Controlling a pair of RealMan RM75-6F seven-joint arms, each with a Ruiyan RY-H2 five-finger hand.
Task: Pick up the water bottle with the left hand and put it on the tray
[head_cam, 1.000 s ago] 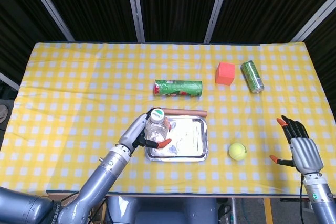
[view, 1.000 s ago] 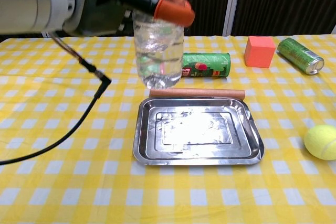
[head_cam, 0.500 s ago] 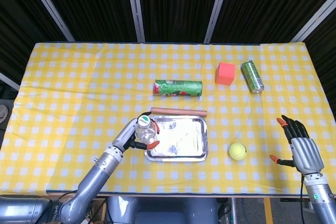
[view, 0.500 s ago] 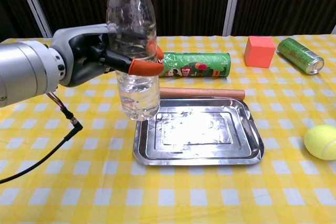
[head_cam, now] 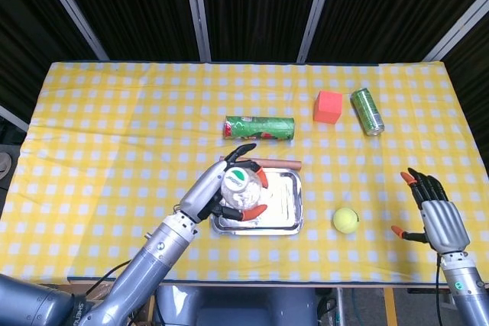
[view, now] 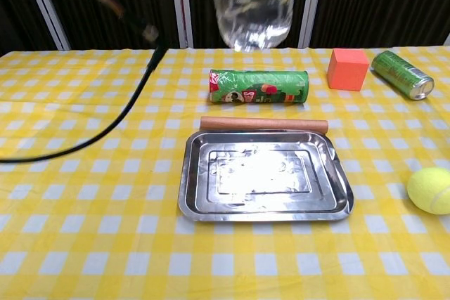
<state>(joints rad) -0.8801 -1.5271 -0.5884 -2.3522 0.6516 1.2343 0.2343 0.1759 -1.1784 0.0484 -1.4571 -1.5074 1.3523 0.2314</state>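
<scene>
My left hand [head_cam: 221, 198] grips a clear water bottle [head_cam: 239, 189] with a green and white cap, held upright high above the left part of the steel tray [head_cam: 289, 205]. In the chest view only the bottle's lower part [view: 254, 6] shows at the top edge, well above the tray [view: 337, 194]; the hand itself is out of that frame. My right hand [head_cam: 435, 213] hovers open at the table's right front, fingers spread, nothing in it.
A wooden rod [head_cam: 279, 163] lies along the tray's far edge. Behind it a green chip can [head_cam: 260, 127] lies on its side. A red cube [head_cam: 328, 107] and green drink can [head_cam: 367, 111] sit far right; a tennis ball [head_cam: 345, 220] right of the tray.
The left hand has lifted the bottle higher, still above the left part of the tray. The right hand has stayed put.
</scene>
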